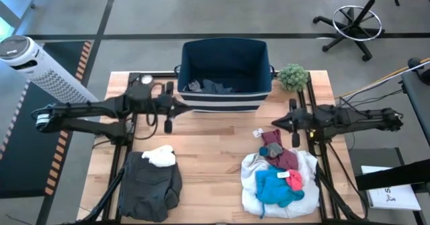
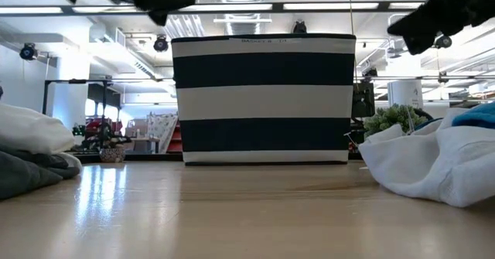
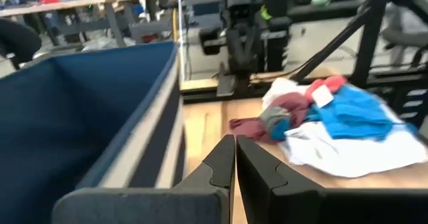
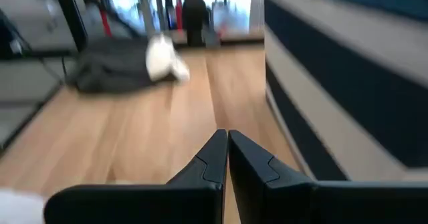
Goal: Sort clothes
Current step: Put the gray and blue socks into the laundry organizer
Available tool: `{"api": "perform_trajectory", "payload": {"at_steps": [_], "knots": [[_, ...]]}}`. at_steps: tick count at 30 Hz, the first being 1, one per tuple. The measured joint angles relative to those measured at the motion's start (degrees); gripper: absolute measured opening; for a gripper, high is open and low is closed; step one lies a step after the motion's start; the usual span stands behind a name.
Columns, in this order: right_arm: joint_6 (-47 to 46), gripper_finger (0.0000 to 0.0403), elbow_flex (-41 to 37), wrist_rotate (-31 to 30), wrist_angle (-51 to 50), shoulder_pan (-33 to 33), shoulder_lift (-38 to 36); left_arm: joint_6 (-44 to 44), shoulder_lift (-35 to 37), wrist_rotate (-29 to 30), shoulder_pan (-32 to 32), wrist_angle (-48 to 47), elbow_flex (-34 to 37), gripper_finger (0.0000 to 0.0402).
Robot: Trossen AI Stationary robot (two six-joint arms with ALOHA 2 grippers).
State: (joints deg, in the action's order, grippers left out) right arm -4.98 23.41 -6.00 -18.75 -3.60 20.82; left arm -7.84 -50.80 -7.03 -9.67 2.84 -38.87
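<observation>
At the table's far edge stands the striped bin (image 1: 225, 75), grey clothes (image 1: 208, 86) lying inside; left gripper (image 1: 187, 109) just off the bin's front-left corner, fingers pressed together, holding nothing; right gripper (image 1: 274, 123) off its front-right corner, likewise closed and empty; dark grey garment (image 1: 149, 185) with a white piece (image 1: 160, 156) lies nearer, left of the bin; white, blue, maroon and pink pile (image 1: 281, 178) nearer, right.

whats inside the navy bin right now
In the high view the navy bin holds a small heap of grey clothes on its floor. Whatever lies under that heap is covered; the low view shows only the bin's striped outer wall.
</observation>
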Motion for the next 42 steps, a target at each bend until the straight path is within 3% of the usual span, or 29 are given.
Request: {"api": "perform_trajectory", "payload": {"at_steps": [6,12,20,29,35,38,42], "knots": [[-3.0,0.0014,7.2,3.6,-12.2,0.0,10.3,1.5,4.6,0.0,3.5,9.1,8.4,0.0],[-5.1,0.0085,10.4,11.2,-15.2,-0.2,19.5,1.9,3.8,-0.1,7.5,13.0,12.5,0.0003],[-7.9,0.019,11.1,15.5,-19.6,-0.4,30.9,6.0,-1.1,-0.1,9.8,14.5,13.2,0.0033],[-8.7,0.025,11.1,15.6,-21.6,-3.5,41.3,5.4,-4.4,-0.1,10.1,17.8,12.2,0.0095],[-11.7,0.0233,11.1,15.7,-21.6,-4.0,48.0,5.3,-5.9,-0.1,10.1,18.1,11.8,0.0141],[-12.1,0.0194,11.2,15.8,-21.5,-4.0,50.7,3.6,-7.0,-0.1,10.1,19.4,11.7,0.0151],[-11.7,0.0113,11.4,15.9,-21.5,-4.0,52.4,3.2,-7.9,0.1,10.1,20.6,11.7,0.0147]]}}
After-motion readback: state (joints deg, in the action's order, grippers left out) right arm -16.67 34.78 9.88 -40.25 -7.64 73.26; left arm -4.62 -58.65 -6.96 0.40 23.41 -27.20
